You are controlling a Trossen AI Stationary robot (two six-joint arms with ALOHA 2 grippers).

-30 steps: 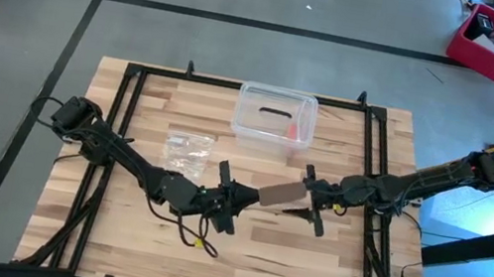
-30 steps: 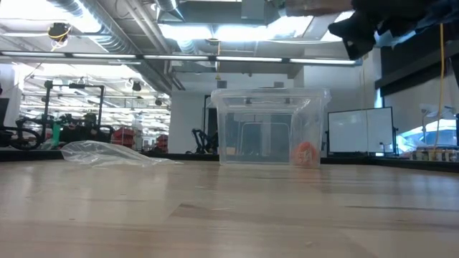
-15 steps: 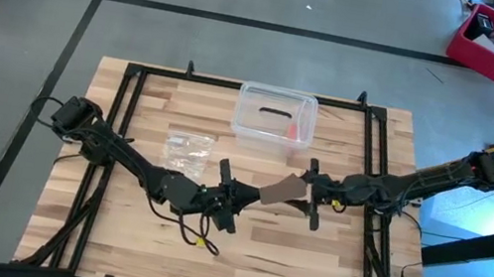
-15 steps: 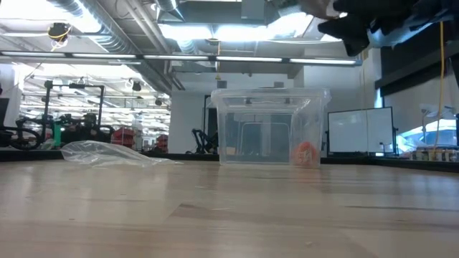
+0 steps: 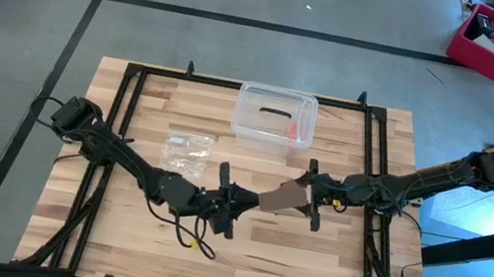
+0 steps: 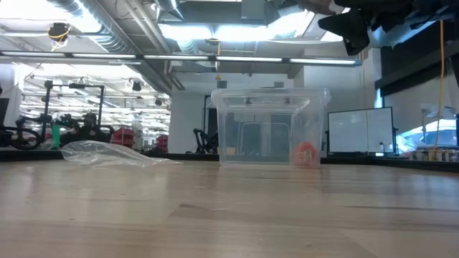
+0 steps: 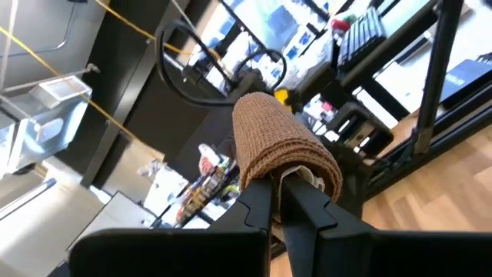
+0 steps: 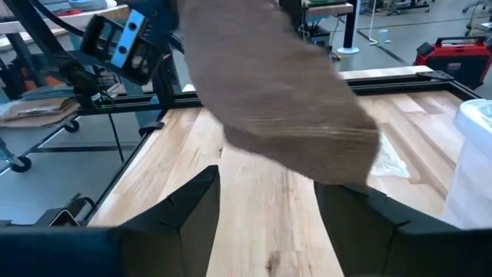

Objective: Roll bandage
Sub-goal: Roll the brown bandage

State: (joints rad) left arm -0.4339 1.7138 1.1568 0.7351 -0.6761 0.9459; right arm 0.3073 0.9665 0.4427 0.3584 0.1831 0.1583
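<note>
The brown bandage (image 5: 282,197) hangs above the table's middle, stretched as a short strip between my two grippers. My left gripper (image 5: 239,201) is shut on its left end, where the fabric wraps over the fingertips as a small roll (image 7: 280,142). My right gripper (image 5: 310,191) stands open at the strip's right end, and the flat strip (image 8: 277,92) runs from it toward the left arm. In the low view dark arm parts (image 6: 373,21) and a bit of the bandage show at the top. My left gripper (image 7: 280,188) pinches the bandage's wound end (image 7: 304,165) between its two shut fingers, which point about level toward the table's right. The fabric curls over the fingertips, clear of the table. My right gripper (image 8: 265,192) has the strip's free end (image 8: 338,158) lying over one open finger (image 8: 354,204). Whether the other finger touches it, I cannot tell. The end is clear of the table.
A clear plastic box (image 5: 274,118) (image 6: 269,129) with a small orange thing inside stands at the far middle. A small clear plastic bag (image 5: 187,151) (image 6: 107,153) lies left of it. Black rails (image 5: 125,118) frame the tabletop.
My right gripper has turned a little toward the table's far edge. The bandage's right end has gone with it, so the strip now slants from the left gripper up toward the far right. The left end has stayed in place.
</note>
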